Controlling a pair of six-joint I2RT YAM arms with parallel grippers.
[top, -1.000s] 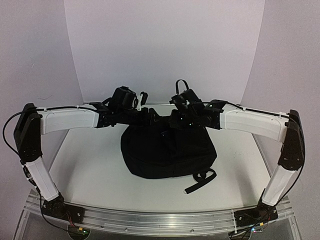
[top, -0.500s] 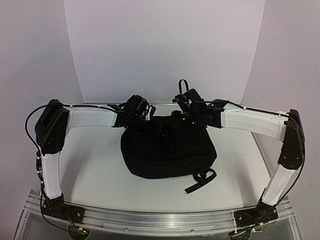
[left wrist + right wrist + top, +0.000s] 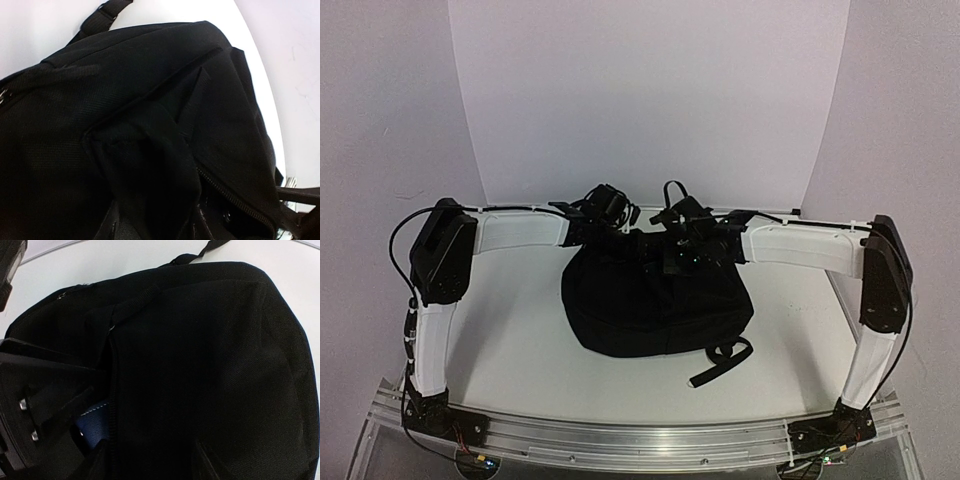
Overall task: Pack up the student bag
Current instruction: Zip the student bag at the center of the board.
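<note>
The student bag, a big rounded black backpack, lies mid-table with a strap trailing toward me. Both grippers are at its far top edge. My left gripper has a raised fold of the bag's fabric filling the space between its dim fingers, beside the zipper. My right gripper hovers over the opening's edge, with bag cloth spanning the gap between its fingers. It is too dark to see whether they pinch it. A dark-blue item shows inside the opening.
The white tabletop surrounds the bag, with white backdrop walls on three sides. An aluminium rail carrying the arm bases runs along the near edge. The left gripper's body sits close against my right gripper's view.
The left arm swung inward, bringing its gripper right onto the bag's top, and its jaws narrowed round the fabric fold. The right gripper shifted left and lower onto the bag.
</note>
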